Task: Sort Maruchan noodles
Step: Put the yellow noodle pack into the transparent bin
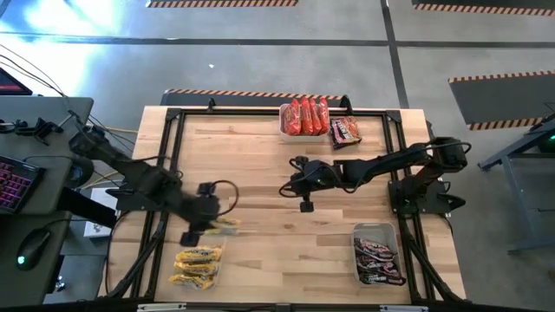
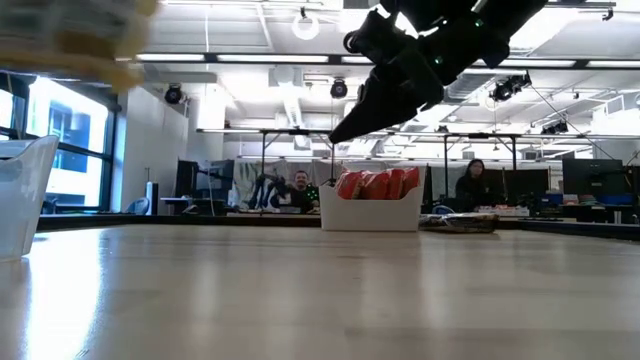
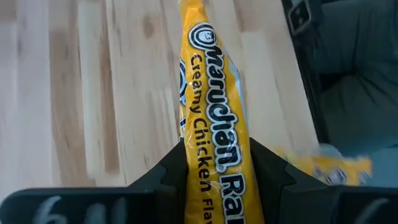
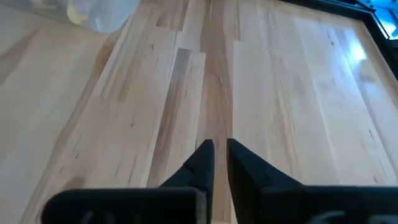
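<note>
My left gripper (image 1: pixel 211 224) is shut on a yellow Maruchan packet (image 3: pixel 214 106) and holds it above the table's near left part, just beyond the clear tub of yellow packets (image 1: pixel 198 265). In the low view the packet (image 2: pixel 70 35) is a blur high at the left. Red-orange packets (image 1: pixel 304 116) stand in a tub at the far edge. A dark brown packet (image 1: pixel 344 132) lies on the table beside that tub. More dark brown packets (image 1: pixel 378 257) fill a tub at the near right. My right gripper (image 1: pixel 301 187) hangs over the table's middle, shut and holding nothing. My left gripper pinches the yellow packet between its two fingers (image 3: pixel 168 177), on the wrapper's two flat faces at about mid-length (image 3: pixel 217 158). The packet stands on edge in the hold and sticks out past the fingertips. It is lifted clear of the table.
Bare wood lies in the table's middle (image 1: pixel 260 173) under and around my right gripper (image 4: pixel 217 155). A black frame rail (image 1: pixel 165 165) runs round the table top. The yellow tub's wall (image 2: pixel 20 195) shows at the left of the low view. People sit at desks far behind the table.
</note>
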Tool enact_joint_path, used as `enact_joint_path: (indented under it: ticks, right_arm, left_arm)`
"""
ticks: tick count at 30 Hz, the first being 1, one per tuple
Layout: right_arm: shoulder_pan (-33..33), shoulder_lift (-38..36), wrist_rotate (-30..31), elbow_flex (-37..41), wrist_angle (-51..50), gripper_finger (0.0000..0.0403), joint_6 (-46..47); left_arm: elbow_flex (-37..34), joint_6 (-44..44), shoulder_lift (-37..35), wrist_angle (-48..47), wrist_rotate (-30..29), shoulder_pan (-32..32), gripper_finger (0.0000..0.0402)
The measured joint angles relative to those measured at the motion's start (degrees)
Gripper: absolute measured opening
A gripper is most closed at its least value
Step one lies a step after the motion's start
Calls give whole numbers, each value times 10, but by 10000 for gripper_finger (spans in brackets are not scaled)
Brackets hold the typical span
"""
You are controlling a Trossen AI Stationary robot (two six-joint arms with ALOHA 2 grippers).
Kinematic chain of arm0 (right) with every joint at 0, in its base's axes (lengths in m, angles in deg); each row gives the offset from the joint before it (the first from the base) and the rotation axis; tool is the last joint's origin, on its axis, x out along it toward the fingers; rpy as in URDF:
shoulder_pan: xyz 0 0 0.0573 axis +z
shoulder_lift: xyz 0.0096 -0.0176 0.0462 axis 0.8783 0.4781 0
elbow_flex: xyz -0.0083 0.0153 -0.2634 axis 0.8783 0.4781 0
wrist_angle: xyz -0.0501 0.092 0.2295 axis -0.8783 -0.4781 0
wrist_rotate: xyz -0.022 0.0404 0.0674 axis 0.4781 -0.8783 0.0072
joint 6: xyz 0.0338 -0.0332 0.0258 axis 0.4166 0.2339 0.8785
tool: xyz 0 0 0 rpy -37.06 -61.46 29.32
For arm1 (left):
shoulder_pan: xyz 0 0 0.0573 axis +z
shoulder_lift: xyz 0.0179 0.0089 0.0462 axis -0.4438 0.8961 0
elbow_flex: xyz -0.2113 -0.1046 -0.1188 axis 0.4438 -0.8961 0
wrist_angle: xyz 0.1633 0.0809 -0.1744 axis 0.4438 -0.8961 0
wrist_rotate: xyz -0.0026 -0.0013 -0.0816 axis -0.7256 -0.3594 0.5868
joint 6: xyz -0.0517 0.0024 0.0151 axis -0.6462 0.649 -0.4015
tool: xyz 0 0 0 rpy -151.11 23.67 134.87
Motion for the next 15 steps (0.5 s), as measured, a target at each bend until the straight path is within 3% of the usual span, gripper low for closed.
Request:
enact_joint_path:
  ticks: [8,15]
  right_arm:
    - [0,0,2,0,1,10,-1]
    - [0,0,2,0,1,4,-1]
  left_arm:
    - [-26,-116,-17,-40,-83,-109,92]
    - [-92,-192,-14,-33,-103,-170,92]
